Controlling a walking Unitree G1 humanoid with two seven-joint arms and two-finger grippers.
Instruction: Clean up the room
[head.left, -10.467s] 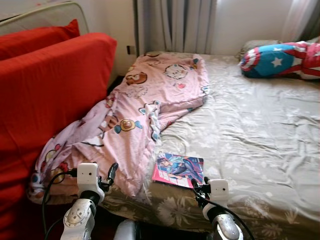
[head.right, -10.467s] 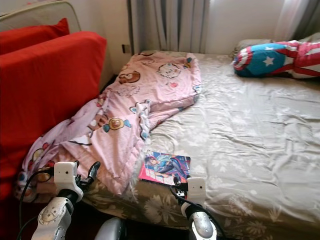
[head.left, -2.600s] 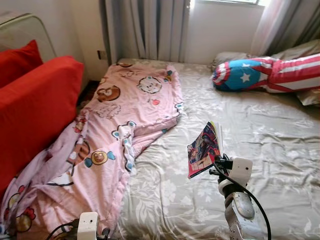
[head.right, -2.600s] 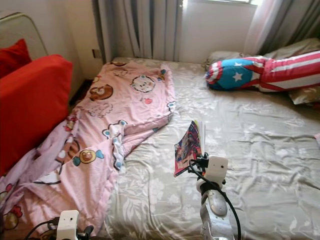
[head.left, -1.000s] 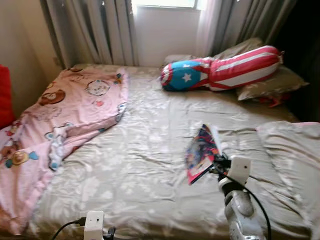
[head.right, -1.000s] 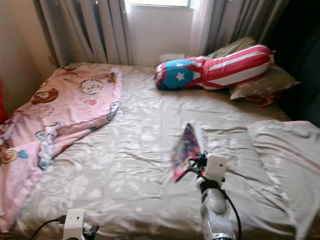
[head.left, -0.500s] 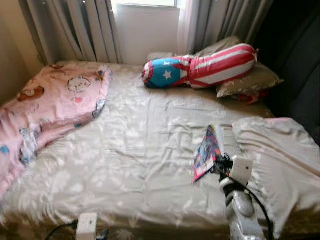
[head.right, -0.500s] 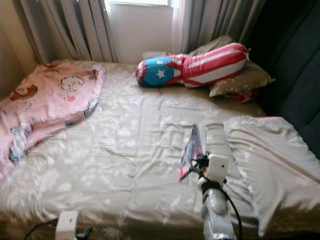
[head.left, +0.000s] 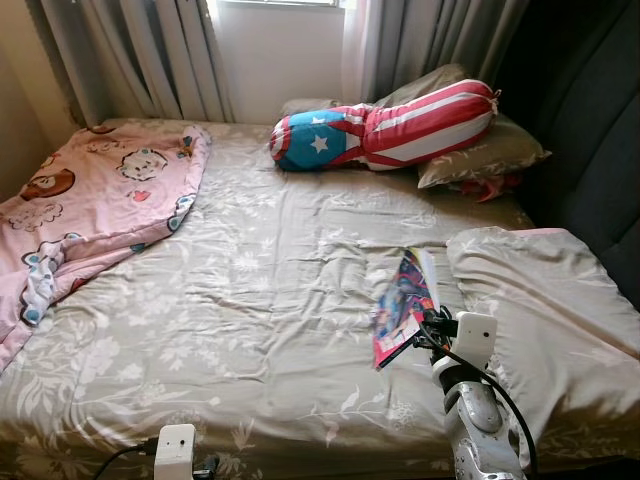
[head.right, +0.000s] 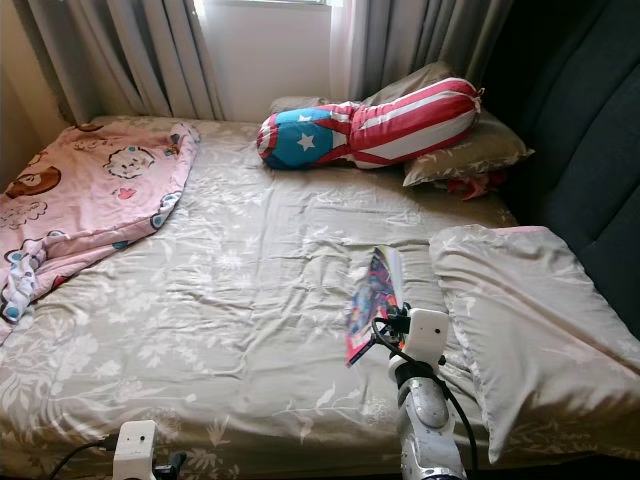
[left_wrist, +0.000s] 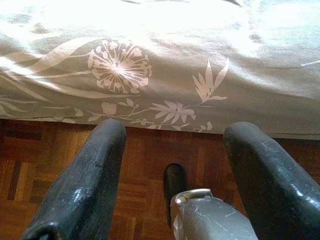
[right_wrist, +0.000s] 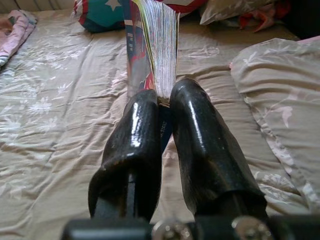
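My right gripper (head.left: 432, 327) is shut on a colourful comic book (head.left: 402, 304), held upright on its edge above the beige floral bed sheet (head.left: 250, 290). In the right wrist view both black fingers (right_wrist: 197, 135) clamp the book (right_wrist: 152, 45) at its lower edge, pages fanning upward. My left gripper (left_wrist: 172, 165) hangs low at the foot of the bed, open, with nothing between its fingers (left_wrist: 85, 185); wooden parquet floor (left_wrist: 45, 155) lies under it.
A pink cartoon blanket (head.left: 80, 210) lies crumpled on the bed's left side. A star-and-stripes bolster (head.left: 385, 120) and grey pillows (head.left: 485, 150) sit at the head. A loose pillow (head.left: 540, 310) lies right of the book, beside a dark headboard (head.left: 600, 150). Curtains (head.left: 140, 60) hang behind.
The camera has swung right: the red sofa has left the view and the dark headboard and loose pillow have come in. The book stays clamped in my right gripper.
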